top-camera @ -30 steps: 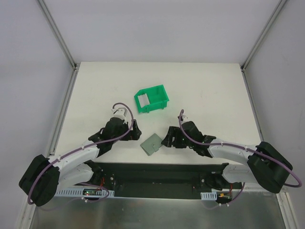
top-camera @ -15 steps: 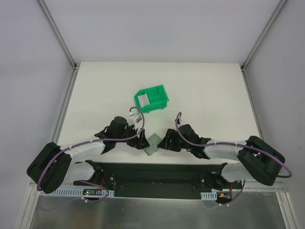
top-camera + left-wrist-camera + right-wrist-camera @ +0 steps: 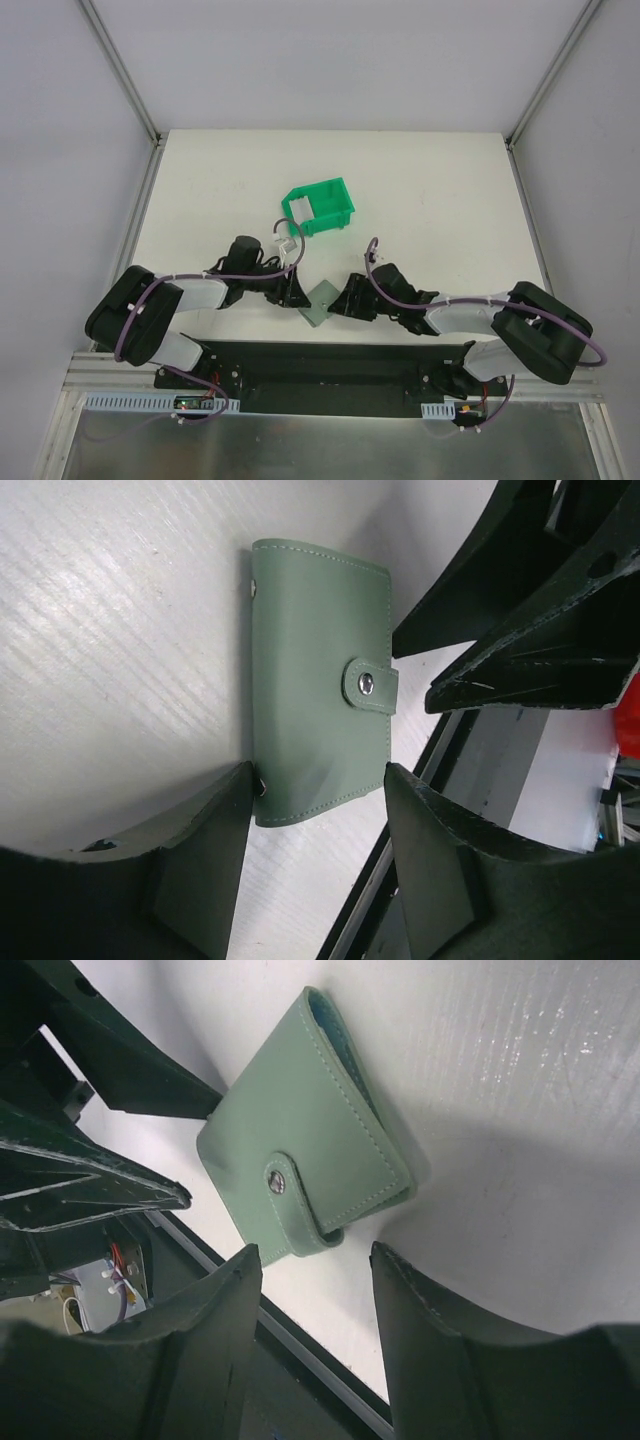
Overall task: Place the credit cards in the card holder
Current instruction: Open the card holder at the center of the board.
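Note:
The card holder [image 3: 322, 302] lies closed and flat on the white table near its front edge, a grey-green wallet with a snap clasp; it also shows in the left wrist view [image 3: 315, 680] and the right wrist view [image 3: 305, 1130]. My left gripper [image 3: 297, 293] is open at its left edge, one finger touching a corner. My right gripper [image 3: 346, 300] is open just right of it. A pale whitish card [image 3: 299, 211] stands inside the green bin [image 3: 318, 206]. Any other cards are out of view.
The green plastic bin sits at mid-table behind the wallet. A black rail [image 3: 330, 350] runs along the table's front edge just below the wallet. Metal frame posts stand at the back corners.
Both grippers have closed in on the wallet from either side. The left arm swung right to its left edge. The wallet has shifted slightly.

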`<action>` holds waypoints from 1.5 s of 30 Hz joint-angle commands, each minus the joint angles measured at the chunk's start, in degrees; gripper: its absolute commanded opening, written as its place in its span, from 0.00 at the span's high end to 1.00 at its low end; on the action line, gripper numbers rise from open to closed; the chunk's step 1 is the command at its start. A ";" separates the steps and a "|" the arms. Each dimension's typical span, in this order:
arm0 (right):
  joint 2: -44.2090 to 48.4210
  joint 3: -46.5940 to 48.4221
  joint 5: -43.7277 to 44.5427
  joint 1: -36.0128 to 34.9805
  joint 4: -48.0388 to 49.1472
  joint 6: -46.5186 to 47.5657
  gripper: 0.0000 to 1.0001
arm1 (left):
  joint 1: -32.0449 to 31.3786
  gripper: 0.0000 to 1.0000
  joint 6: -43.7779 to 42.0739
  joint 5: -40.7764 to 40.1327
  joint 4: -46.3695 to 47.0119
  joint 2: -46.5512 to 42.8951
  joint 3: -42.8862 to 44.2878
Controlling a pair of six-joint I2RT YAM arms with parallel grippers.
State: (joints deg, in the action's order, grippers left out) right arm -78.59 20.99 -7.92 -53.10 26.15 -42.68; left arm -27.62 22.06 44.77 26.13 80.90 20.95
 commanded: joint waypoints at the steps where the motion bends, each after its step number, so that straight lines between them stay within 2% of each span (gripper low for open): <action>1: -2.36 0.71 0.45 -0.34 1.88 -0.30 0.50 | 0.37 0.49 -0.79 5.93 1.03 2.94 2.34; 6: -4.29 1.86 0.19 -0.34 1.97 -0.21 0.52 | 0.37 0.58 -0.97 5.67 0.41 4.43 2.69; 9: -5.26 2.21 -0.16 -0.34 2.15 -0.21 0.57 | 0.37 0.74 -0.71 5.68 0.68 5.66 3.39; 12: -5.87 2.03 -0.07 -0.25 2.15 -0.13 0.59 | 0.37 0.78 0.87 5.59 2.77 6.72 3.66; 15: -6.31 1.86 0.01 -0.16 2.15 -0.30 0.59 | 0.37 0.78 2.37 5.50 4.45 7.25 3.92; 20: -7.46 2.38 -0.69 -0.25 2.15 -0.13 0.60 | 0.37 0.69 6.14 5.50 9.90 7.51 3.40; 26: -7.99 2.56 -0.87 -0.16 2.15 -0.04 0.61 | 0.37 0.71 7.29 5.59 11.40 8.39 3.92; 30: -6.85 2.21 -0.43 -0.25 2.15 0.66 0.61 | 0.37 0.76 7.12 3.40 10.00 7.87 4.01; 34: -2.99 1.25 0.89 -0.25 1.97 3.65 0.61 | 0.28 0.93 3.96 0.85 3.59 7.34 5.59; 36: 0.00 0.98 1.59 -0.25 1.19 5.93 0.60 | 0.02 0.97 1.33 -0.38 -0.27 7.25 6.64; 40: 5.10 2.47 2.21 -0.25 -1.71 11.29 0.60 | -1.56 1.00 -0.97 -2.67 -4.77 7.16 7.44; 45: 4.24 6.24 1.15 -0.16 -3.64 14.46 0.60 | -2.97 1.00 -0.27 -4.25 -4.86 7.51 7.53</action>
State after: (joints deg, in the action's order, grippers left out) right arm -74.28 23.16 -7.27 -53.12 24.58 -32.97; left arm -29.32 24.27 43.03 24.38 89.08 27.77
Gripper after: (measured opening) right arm 0.395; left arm 0.086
